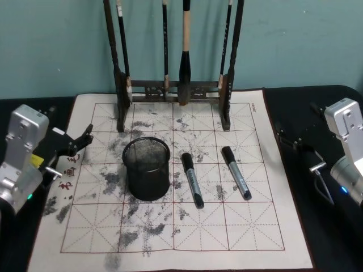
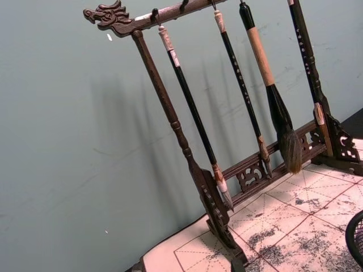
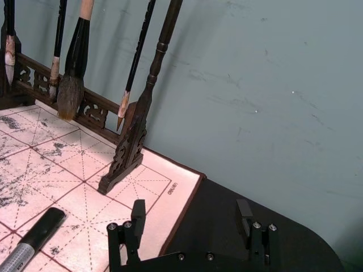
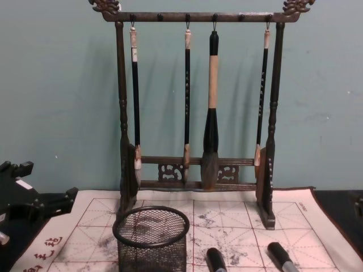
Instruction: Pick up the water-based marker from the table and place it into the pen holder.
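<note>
- While nothing is being carried yet, the step in hand is looking like the first reach for a marker.
- Two grey-barrelled, black-capped markers are lying nearly parallel on the white, red-gridded, ink-smudged calligraphy mat (image 1: 255, 226). The left marker (image 1: 191, 180) is lying just beside the holder, and the right marker (image 1: 236, 173) is lying nearer the right arm. I cannot tell which one is water-based.
- Left of them, the small black wire-mesh pen holder (image 1: 146, 181) is standing upright and looking empty.
- The right pincer (image 3: 190, 218) is hovering with jaws spread over the mat's right edge and the black surface (image 1: 309, 241).
- The left pincer (image 1: 68, 126) is sitting parked at the mat's left edge, seemingly spread too.
- A good grasp is going to mean straddling the barrel crosswise at mid-length, clear of the neighbouring marker. The marker then needs lifting above the holder's thick rim and tipping upright before release.
- Farthest back, the tall dark wooden brush rack (image 1: 176, 90) is holding hanging brushes, so the lift is best kept well short of it.
</note>
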